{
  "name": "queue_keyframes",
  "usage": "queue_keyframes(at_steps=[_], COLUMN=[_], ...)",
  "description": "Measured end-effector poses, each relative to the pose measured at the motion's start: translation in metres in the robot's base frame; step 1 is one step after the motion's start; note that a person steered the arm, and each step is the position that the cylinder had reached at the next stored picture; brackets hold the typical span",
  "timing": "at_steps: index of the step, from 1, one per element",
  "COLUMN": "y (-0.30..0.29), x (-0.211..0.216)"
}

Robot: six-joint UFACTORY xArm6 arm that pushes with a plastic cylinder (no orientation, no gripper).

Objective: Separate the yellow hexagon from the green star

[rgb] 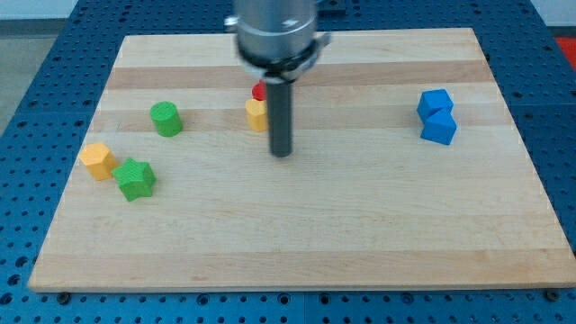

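On a pale wooden board (360,225) set over a blue perforated table (27,297), the yellow-orange hexagon block (97,160) lies at the view's left, with the green star block (135,178) just beside it, to its lower right, the two touching or nearly so. Both sit well apart from my tip (282,152), which rests on the board near the centre, far to the view's right of the pair. The straight dark rod (281,117) hangs upright from the grey cylindrical arm head (274,31) at the view's top; it carries no jaws and holds nothing. Just left of the rod stands a yellow block (256,114) with a red block (259,90) behind it, shapes unclear. A green cylinder (166,119) stands above the star. Two blue cubes (437,117) touch at the view's right.
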State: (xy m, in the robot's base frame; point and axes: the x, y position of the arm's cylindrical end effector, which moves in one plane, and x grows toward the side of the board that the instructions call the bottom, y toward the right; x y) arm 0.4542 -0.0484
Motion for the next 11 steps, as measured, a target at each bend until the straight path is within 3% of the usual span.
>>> queue_keyframes(at_steps=[1, 2, 3, 4, 5, 7, 11], y=[-0.042, -0.054, -0.160, -0.232, -0.255, -0.229, -0.061], x=[0.016, 0.087, 0.131, 0.091, 0.052, 0.006, 0.005])
